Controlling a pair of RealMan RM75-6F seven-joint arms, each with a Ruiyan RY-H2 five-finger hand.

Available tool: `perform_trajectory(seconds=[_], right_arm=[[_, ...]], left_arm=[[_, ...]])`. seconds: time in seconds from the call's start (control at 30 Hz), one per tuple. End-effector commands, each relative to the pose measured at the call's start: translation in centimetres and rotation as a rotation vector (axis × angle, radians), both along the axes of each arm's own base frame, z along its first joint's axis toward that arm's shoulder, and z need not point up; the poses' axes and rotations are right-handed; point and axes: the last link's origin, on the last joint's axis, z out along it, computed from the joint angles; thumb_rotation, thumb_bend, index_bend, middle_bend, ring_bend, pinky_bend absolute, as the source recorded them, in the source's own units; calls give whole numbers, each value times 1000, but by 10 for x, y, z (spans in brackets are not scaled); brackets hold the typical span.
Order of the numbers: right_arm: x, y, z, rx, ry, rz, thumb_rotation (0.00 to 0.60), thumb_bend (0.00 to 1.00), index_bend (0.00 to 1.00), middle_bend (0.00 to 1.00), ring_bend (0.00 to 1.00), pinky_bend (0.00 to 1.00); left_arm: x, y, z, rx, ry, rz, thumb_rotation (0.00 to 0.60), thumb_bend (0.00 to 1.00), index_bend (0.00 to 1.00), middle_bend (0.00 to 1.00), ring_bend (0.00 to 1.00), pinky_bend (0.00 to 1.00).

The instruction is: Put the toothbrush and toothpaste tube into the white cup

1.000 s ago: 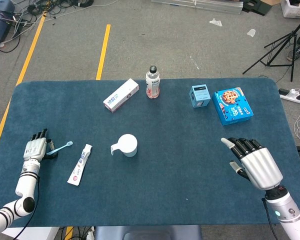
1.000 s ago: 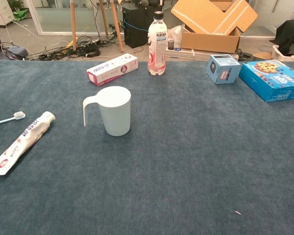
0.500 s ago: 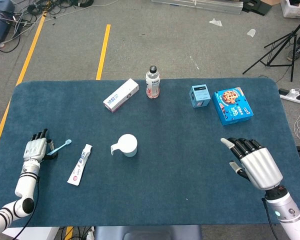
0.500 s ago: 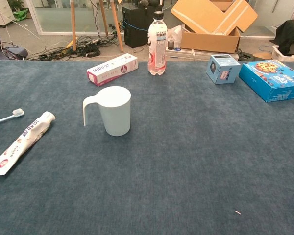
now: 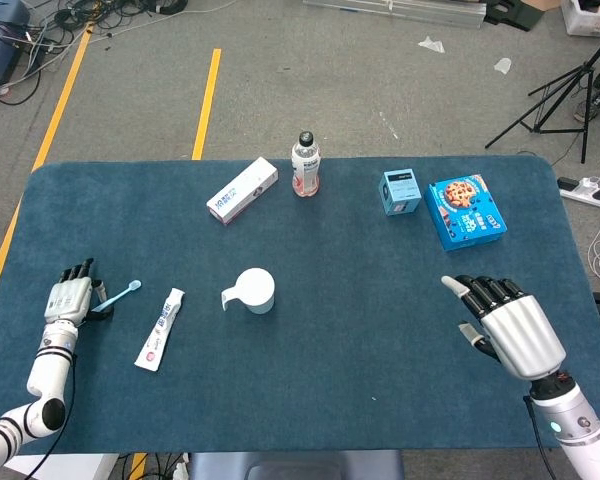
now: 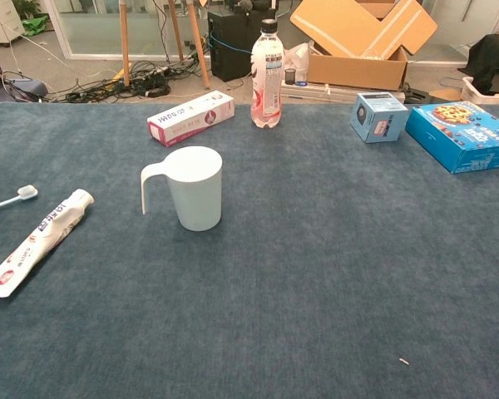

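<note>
Dark blue table (image 5: pixel 310 400) on grey floor with yellow tape. Blue cookie box (image 5: pixel 467 211), white carton (image 5: pixel 242 190), small blue box (image 5: pixel 401 192), bottle (image 5: pixel 305 165); lettering unreadable. White cup (image 5: pixel 254 290) upright mid-table. Toothpaste tube (image 5: pixel 160 328) lying left of cup. Toothbrush (image 5: pixel 117 295) pinched in left hand (image 5: pixel 69 298). Right hand (image 5: pixel 505 322) spread, holding nothing; both hands only in head view.

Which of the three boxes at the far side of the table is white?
The long toothpaste box, left of the bottle. The small cube box and flat cookie box are blue.

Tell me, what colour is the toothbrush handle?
Light blue; the toothbrush shows best in the head view.
</note>
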Motion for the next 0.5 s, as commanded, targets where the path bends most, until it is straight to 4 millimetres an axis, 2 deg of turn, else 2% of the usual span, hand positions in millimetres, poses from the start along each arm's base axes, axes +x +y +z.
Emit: perform_trajectory(seconds=[0.03,0.5], right_arm=[[0,0,0,0,0,1,600,203,246,322,342,466],[1,1,-2,3,-5,6,600,202,246,322,342,467]], left_arm=[[1,-2,4,11,-7,-8,600,488,557,0,0,0],[25,-12,39,105,-70,-98,600,488,557,0,0,0]])
